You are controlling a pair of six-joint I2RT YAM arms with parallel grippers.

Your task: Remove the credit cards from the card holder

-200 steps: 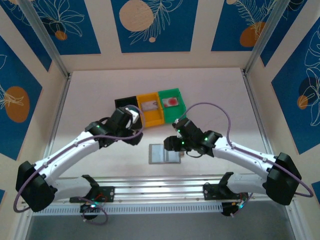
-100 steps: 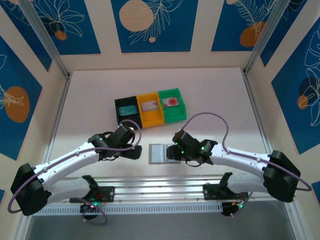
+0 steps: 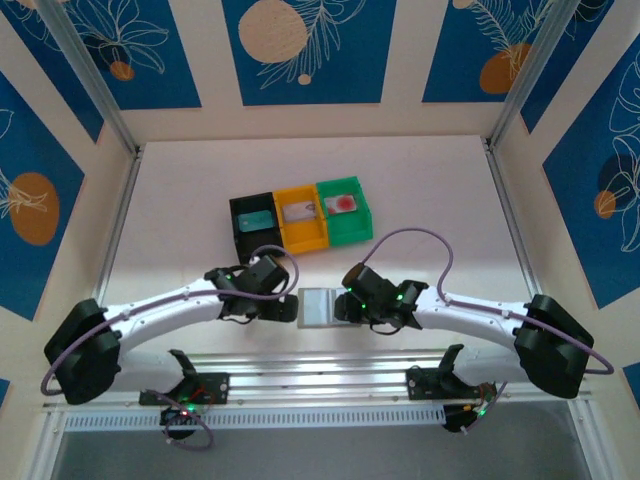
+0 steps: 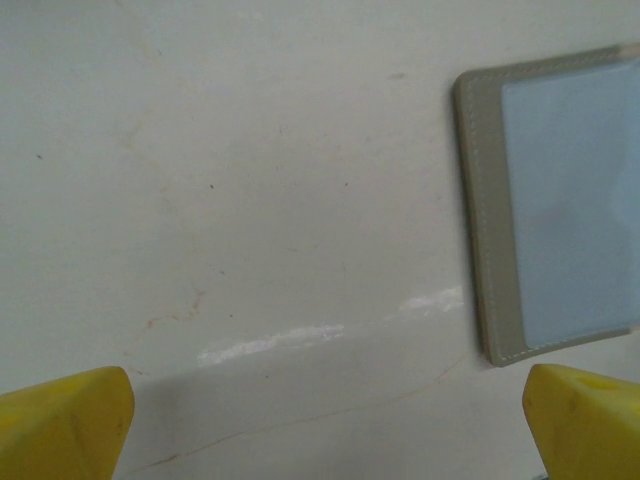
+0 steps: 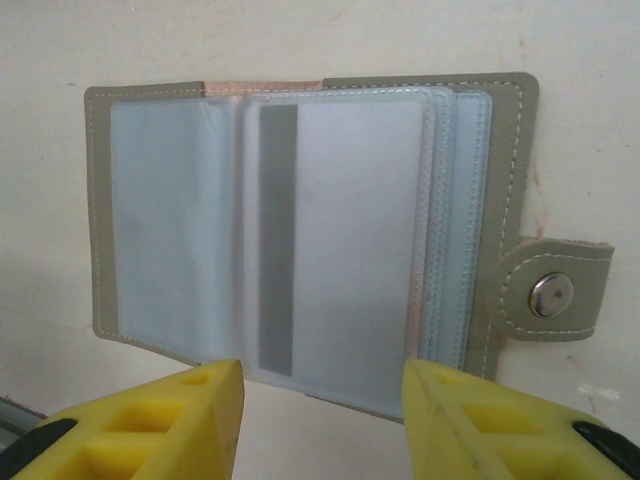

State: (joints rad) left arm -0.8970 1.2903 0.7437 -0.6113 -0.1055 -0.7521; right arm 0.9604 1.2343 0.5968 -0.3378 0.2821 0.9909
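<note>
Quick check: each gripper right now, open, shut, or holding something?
Left gripper: open, holding nothing.
Right gripper: open at the card holder, holding nothing.

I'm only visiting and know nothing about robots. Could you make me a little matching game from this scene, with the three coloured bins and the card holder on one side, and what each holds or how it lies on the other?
Things
1. green bin
2. orange bin
3. black bin
4. card holder

States
a. lies spread open on the table
b. holds a greyish card
c. holds a pale card with a red dot
d. holds a bluish-green card

Pairs: 1-c, 2-b, 3-d, 4-a
</note>
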